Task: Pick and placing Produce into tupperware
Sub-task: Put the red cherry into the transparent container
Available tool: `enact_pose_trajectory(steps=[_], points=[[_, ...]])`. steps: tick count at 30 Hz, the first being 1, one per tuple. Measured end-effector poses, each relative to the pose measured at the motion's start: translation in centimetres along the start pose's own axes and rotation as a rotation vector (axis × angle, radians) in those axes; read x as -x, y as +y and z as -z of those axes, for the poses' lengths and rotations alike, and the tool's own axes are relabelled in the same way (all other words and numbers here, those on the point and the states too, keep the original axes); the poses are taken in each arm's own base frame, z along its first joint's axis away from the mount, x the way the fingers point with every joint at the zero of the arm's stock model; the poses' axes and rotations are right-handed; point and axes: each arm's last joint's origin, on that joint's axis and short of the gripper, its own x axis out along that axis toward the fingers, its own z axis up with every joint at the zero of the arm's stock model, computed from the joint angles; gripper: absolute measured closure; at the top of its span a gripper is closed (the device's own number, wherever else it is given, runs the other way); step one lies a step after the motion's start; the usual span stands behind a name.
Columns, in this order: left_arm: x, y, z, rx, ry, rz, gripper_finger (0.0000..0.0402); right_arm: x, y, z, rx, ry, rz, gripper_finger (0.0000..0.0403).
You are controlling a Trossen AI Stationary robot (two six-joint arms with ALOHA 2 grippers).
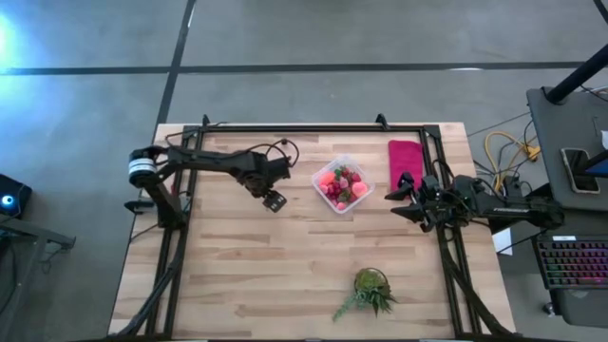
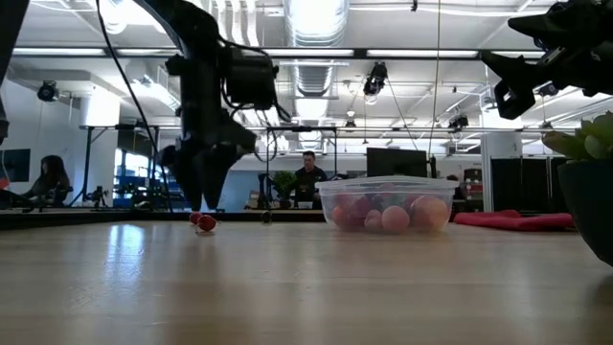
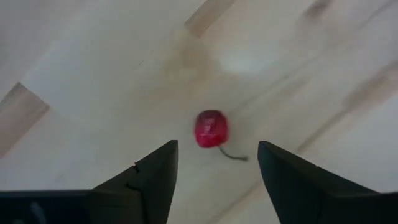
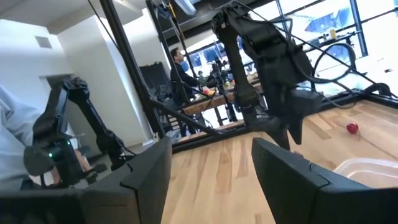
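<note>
One piece of produce, a small red cherry-like piece [image 3: 211, 129] with a thin stem, lies with another on the wooden table [image 1: 237, 275]; it also shows as a red piece [image 2: 204, 222] in the low view. My left gripper [image 3: 217, 167] hangs just above it, pointing down and open, a finger on either side, touching nothing. The clear tupperware [image 1: 340, 185] stands to the right of it with several red and pink pieces inside. My right gripper [image 4: 211, 165] waits open, raised at the table's right edge, right gripper [image 1: 404, 201].
A flat magenta cloth [image 1: 406, 161] lies just right of the tupperware. A green spiky plant [image 1: 370, 290] stands near the front edge. Black frame rails run along the table's sides. People sit at desks in the room beyond.
</note>
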Motion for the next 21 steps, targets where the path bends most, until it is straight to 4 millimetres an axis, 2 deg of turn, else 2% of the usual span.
enact_pose_trajectory(steps=[5, 13, 21], points=[[-1.4, 0.2, 0.2, 0.0, 0.043, -0.031, 0.0219, 0.0, 0.0, 0.0, -0.001, 0.002, 0.001, 0.0188], [-2.8, -0.1, -0.4, 0.0, 0.015, -0.047, 0.0258, 0.0, 0.0, 0.0, -0.001, 0.003, 0.001, 0.0188], [-3.2, -0.1, -0.4, 0.0, 0.026, -0.056, 0.0297, 0.0, 0.0, 0.0, -0.001, 0.003, 0.001, 0.0188]])
